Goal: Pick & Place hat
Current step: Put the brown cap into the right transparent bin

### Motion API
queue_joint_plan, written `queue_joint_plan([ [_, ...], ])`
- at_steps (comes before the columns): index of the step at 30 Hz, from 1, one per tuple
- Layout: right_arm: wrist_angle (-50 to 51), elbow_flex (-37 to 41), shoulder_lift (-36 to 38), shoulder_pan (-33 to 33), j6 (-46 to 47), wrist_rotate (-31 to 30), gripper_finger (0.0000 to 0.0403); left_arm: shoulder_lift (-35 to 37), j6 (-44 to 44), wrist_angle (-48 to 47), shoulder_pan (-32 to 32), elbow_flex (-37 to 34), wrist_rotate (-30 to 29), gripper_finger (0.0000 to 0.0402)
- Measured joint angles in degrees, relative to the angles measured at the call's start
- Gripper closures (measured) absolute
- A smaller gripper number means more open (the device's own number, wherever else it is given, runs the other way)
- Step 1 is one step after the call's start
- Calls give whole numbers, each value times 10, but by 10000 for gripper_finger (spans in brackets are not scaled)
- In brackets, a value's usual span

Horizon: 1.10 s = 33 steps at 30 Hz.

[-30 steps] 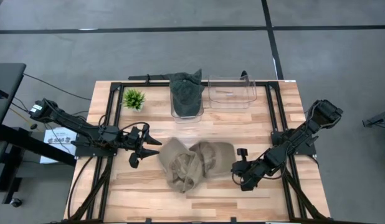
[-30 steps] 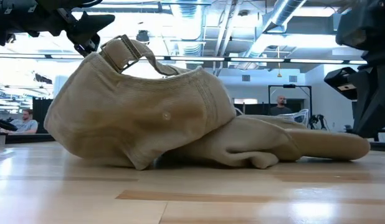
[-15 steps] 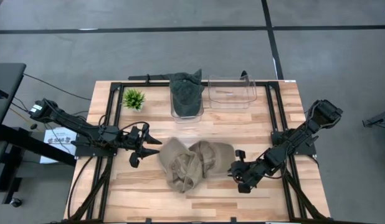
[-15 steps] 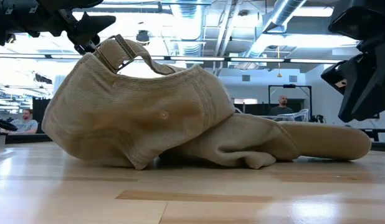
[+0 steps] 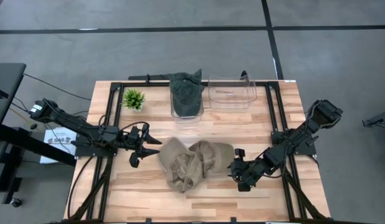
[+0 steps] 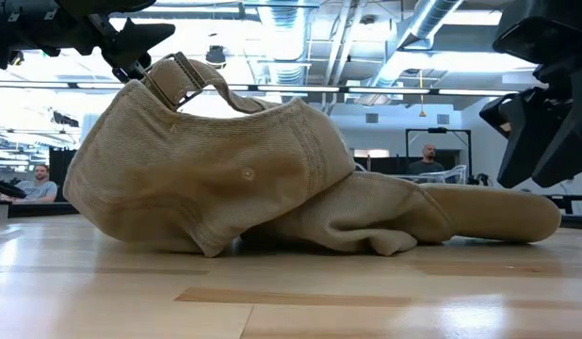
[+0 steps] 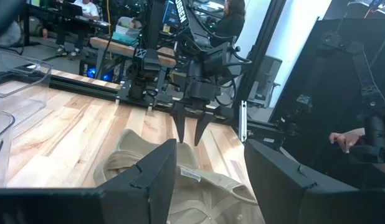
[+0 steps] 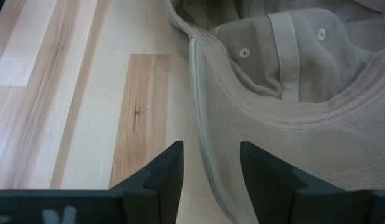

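Two tan corduroy caps lie in a heap near the middle of the wooden table (image 5: 242, 124): the left-hand cap (image 5: 178, 165) sits crown-down with its adjuster strap arching over the top, and the right-hand cap (image 5: 212, 157) leans against it with its stiff brim pointing toward the right arm. That brim lying flat and free of the pile is probably why the right arm comes in from this side; it is the easiest part to pinch without dragging the other cap along.

The right hand (image 5: 238, 168) is just beside the brim edge, low over the wood. In the right wrist view its two dark fingers (image 8: 161, 177) stand parted to a moderate gap, with the seamed brim rim running into the space between them, and nothing is gripped yet. I judge it is lining up to close on that edge.

The left hand (image 5: 147, 148) waits just to the left of the heap, fingers partly open and empty, aimed at the strapped cap.

At the back of the table stand two clear plastic bins: the left bin (image 5: 185, 93) already holds a dark green cap, while the right bin (image 5: 232, 92) looks empty, so it seems the likely drop spot. A small green artificial plant (image 5: 134, 98) sits toward the back left, well apart from the work.
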<state>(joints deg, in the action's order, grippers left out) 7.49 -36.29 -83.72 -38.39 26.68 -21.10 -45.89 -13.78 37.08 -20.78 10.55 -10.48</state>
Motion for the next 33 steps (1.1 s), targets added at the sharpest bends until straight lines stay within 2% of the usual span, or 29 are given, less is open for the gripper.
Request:
queue_joint_plan([
  [10,0,0,-5,3,-2,2,257,0,0,0,0,0,0,215],
  [16,-20,0,-76,7,-2,15,250,0,0,0,0,0,0,215],
  [22,-51,-12,-143,13,-5,-18,257,0,0,0,0,0,-1,215],
  [25,-50,-17,-149,13,-4,-37,263,0,0,0,0,0,-5,215],
  [33,-38,-33,-135,13,-47,-37,266,-4,4,-1,2,0,-7,215],
])
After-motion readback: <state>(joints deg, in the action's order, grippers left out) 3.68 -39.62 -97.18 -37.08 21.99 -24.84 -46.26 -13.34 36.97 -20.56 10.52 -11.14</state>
